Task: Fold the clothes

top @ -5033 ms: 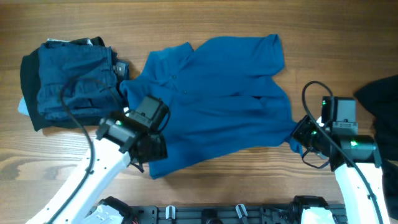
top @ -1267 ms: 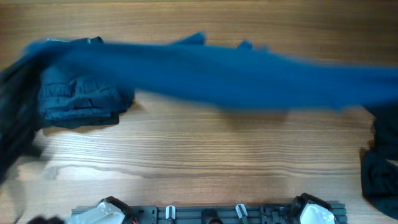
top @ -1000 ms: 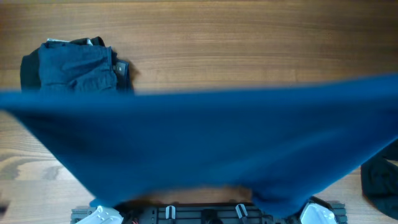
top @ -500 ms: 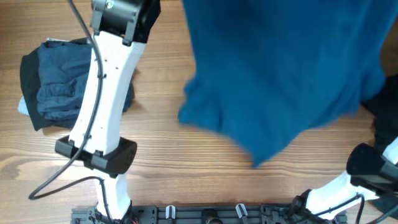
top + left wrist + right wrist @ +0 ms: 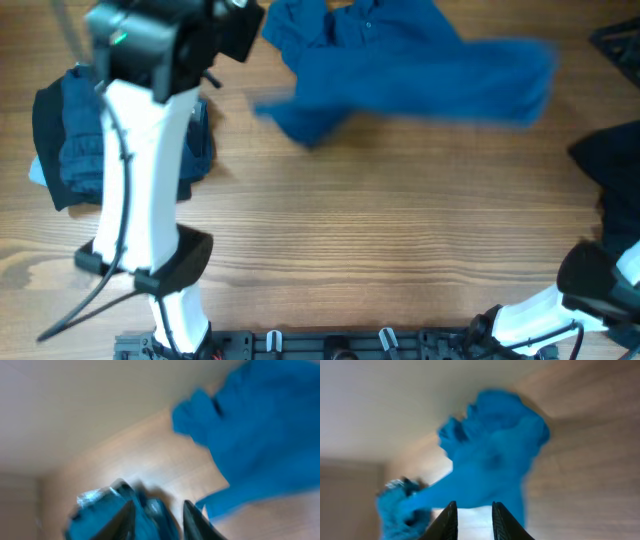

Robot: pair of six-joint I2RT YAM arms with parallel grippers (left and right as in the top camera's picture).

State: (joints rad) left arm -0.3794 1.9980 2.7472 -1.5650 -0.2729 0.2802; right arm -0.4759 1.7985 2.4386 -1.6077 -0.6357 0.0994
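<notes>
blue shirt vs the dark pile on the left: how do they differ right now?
The blue shirt is bright blue; the dark pile is navy to black. The shirt sprawls wide and motion-blurred near the far edge; the pile is a compact, sharp stack. Nothing covers the shirt overhead; the left arm hides part of the pile. Both are soft cloth.

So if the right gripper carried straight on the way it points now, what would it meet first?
Most likely the blue polo shirt: in the right wrist view it is straight ahead of the right gripper, whose jaws stand apart and empty. The picture is blurred, so depth is unclear.
</notes>
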